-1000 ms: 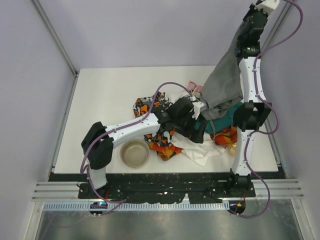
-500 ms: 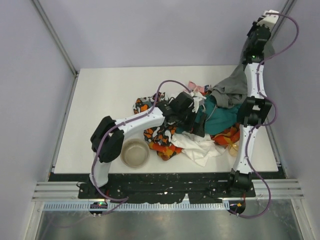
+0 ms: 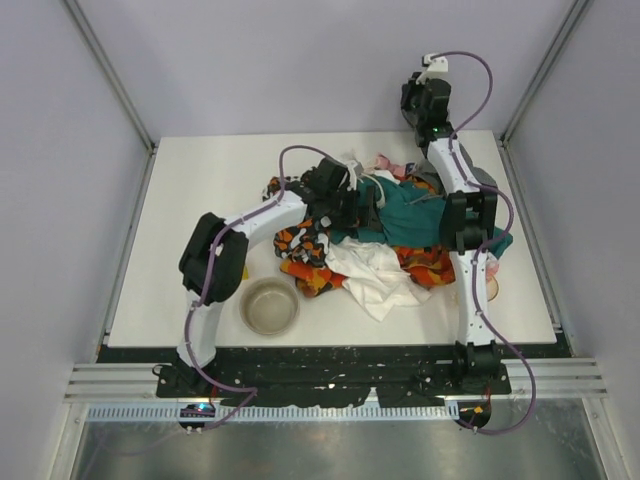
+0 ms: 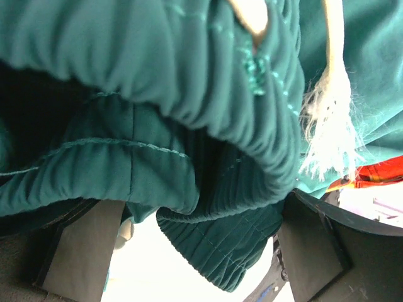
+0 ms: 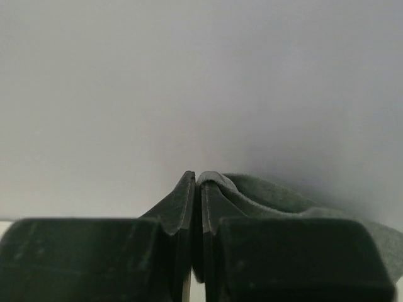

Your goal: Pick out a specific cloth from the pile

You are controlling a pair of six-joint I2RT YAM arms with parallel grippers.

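The left claw (image 4: 200,207) is spread wide, the teal cloth (image 4: 189,94) bulging between its fingers. It would do well to bear down on the pile (image 3: 370,250) so the heap cannot travel. The right claw (image 5: 195,179), raised beyond the heap's far side, is clenched on a fold of the cloth (image 5: 283,198) — a slow, high pull seems safest, lest that thin pinch slip. A metal bowl (image 3: 268,306) sits at the front of the smooth white desk (image 3: 200,200) — pale walls stand close around.
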